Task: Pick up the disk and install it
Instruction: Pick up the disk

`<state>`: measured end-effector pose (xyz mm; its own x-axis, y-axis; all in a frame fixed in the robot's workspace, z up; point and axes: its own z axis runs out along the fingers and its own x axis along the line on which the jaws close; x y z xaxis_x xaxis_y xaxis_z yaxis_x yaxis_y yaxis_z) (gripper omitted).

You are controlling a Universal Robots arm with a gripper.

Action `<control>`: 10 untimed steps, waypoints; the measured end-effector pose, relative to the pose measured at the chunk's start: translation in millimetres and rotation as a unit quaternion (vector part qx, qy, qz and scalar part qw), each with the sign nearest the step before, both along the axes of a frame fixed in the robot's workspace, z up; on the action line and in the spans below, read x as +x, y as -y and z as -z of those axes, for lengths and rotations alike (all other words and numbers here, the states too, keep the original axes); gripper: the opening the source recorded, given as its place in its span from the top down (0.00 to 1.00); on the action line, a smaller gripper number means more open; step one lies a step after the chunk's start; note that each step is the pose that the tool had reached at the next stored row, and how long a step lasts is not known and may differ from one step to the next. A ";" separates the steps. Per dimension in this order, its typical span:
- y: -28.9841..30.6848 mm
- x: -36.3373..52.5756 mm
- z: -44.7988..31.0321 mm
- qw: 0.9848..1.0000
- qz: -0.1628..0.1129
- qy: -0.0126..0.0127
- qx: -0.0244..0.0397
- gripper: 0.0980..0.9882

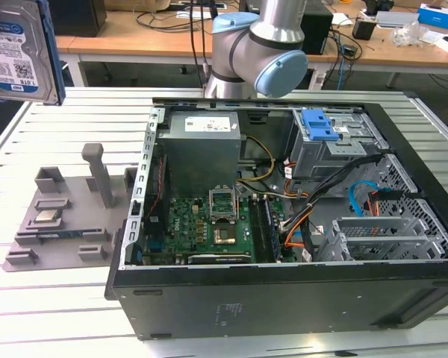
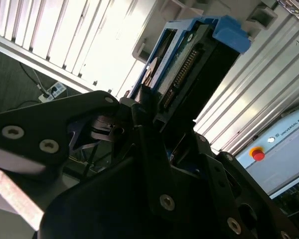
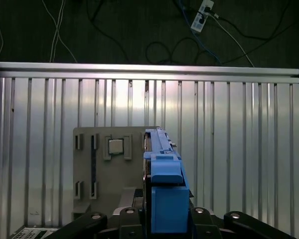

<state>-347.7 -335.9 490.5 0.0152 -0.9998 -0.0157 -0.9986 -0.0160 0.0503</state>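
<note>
Above the ribbed aluminium table (image 3: 239, 124), the end effector (image 2: 153, 113) clamps the flat, blue-framed disk (image 3: 163, 194).

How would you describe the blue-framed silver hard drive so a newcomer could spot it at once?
Find the open black computer case, then the grey fixture plate on the exterior view's left. Above that plate, the black gripper holds the flat silver hard drive; its white-and-blue label and blue frame set it apart from the small silver chip on the plate.
</note>
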 end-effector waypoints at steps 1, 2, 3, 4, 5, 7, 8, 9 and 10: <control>0.0 0.0 -2.3 1.000 0.000 0.000 0.000 0.70; 0.0 0.0 -4.3 1.000 0.000 0.000 0.000 0.70; 0.0 0.1 -6.7 1.000 0.000 0.000 0.000 0.70; 0.0 0.1 -9.0 1.000 0.000 0.000 0.000 0.70; 0.0 0.1 -12.7 1.000 0.000 0.000 0.000 0.70; 0.0 0.0 -19.7 1.000 0.000 0.000 0.000 0.70; 0.0 0.1 -24.1 1.000 0.000 0.000 0.000 0.70; 0.0 0.1 -26.2 1.000 0.000 0.000 0.000 0.70; 0.0 0.0 -27.4 1.000 0.000 0.000 0.000 0.70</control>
<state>-347.7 -335.8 517.9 0.0152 -0.9998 -0.0156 -0.9986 -0.0160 0.0504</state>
